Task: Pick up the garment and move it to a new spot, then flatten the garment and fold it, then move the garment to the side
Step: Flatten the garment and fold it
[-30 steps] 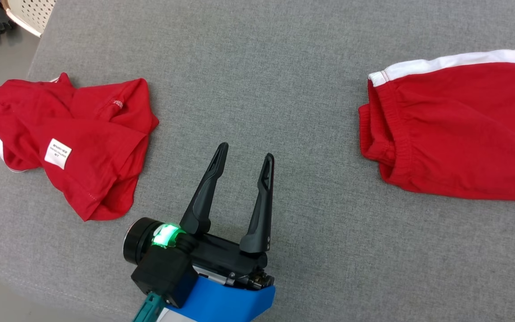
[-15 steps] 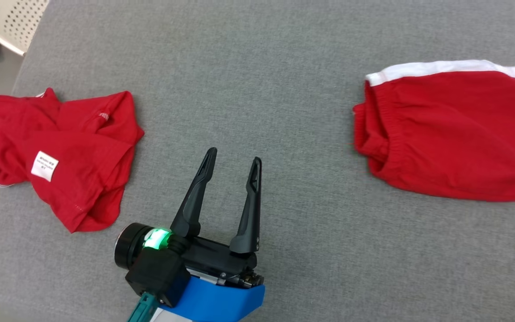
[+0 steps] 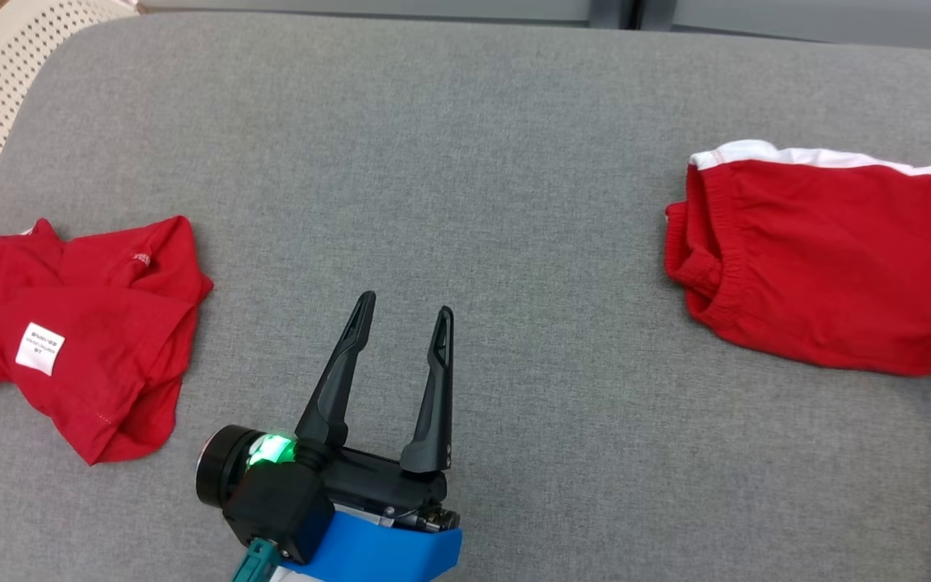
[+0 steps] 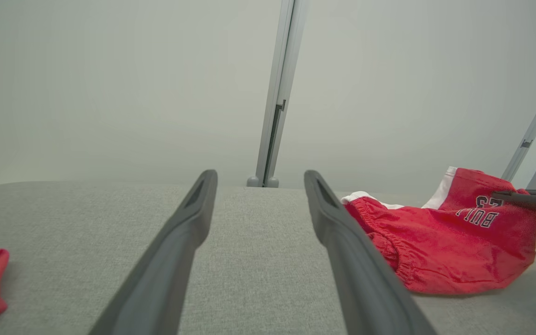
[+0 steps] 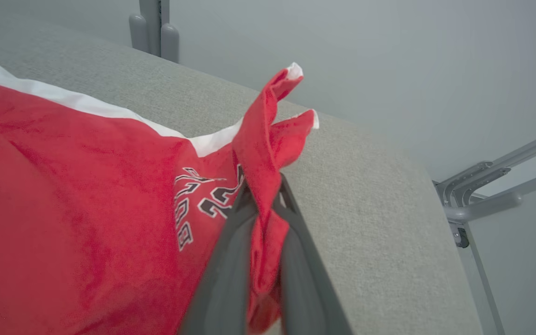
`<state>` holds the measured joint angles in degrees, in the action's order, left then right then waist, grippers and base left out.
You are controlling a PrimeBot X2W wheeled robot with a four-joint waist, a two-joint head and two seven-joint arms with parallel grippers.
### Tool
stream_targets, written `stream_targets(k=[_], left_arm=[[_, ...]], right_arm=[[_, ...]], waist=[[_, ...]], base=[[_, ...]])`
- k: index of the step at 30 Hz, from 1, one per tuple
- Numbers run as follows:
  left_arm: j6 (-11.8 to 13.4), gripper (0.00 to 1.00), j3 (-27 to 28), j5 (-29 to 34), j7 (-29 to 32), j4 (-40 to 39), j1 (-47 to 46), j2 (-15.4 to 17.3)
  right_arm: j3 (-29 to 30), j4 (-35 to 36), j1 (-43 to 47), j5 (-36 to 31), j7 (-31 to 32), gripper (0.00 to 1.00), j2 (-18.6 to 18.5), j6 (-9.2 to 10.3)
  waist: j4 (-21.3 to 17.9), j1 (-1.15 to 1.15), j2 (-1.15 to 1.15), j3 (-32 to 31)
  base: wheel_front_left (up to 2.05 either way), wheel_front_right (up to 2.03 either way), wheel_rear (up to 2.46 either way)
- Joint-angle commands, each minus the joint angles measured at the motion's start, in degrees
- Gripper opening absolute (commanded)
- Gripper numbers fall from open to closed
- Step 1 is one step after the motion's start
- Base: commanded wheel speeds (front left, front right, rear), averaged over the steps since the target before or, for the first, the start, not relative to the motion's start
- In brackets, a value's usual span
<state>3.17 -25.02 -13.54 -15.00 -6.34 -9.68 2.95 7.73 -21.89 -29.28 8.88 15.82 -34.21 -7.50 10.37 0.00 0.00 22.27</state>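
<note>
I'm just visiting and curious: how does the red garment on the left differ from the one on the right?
The left garment lies crumpled, a white label showing; the right garment lies flatter, with a white stripe and lettering. Nothing touches the left garment; the right gripper has its jaws shut on a fold of the right garment. Both are red and rest on the grey cushion.

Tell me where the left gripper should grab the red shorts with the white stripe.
Probably the gathered waistband of the shorts, approached from their left end. That end faces the open left gripper and bunches up thick off the grey surface. The right gripper holds the opposite end, so the two grips could spread the cloth.
</note>
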Motion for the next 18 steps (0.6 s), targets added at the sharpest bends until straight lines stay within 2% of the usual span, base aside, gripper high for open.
stream_targets(k=[1, 10, 18], left_arm=[[0.04, 1.00, 0.30, 0.40, -0.24, 0.30, 0.48, -0.06], [-0.25, 1.00, -0.10, 0.21, -0.25, 1.23, 1.11, -0.06], [0.24, 1.00, -0.53, -1.22, -0.25, 1.31, 0.91, -0.07]], right_arm=[[-0.91, 2.37, -1.38, -0.71, -0.10, 0.00, 2.58, 0.02], [-6.23, 10.38, -2.90, -4.63, 1.25, 0.00, 16.19, 0.02], [-10.06, 6.89, -1.45, -7.85, 0.85, 0.00, 25.11, 0.02]], waist=[[-0.85, 0.00, 0.00, -1.21], [-0.16, 0.00, 0.00, -3.17], [1.89, 0.00, 0.00, -2.66]], base=[[0.00, 0.00, 0.00], [0.00, 0.00, 0.00], [0.00, 0.00, 0.00]])
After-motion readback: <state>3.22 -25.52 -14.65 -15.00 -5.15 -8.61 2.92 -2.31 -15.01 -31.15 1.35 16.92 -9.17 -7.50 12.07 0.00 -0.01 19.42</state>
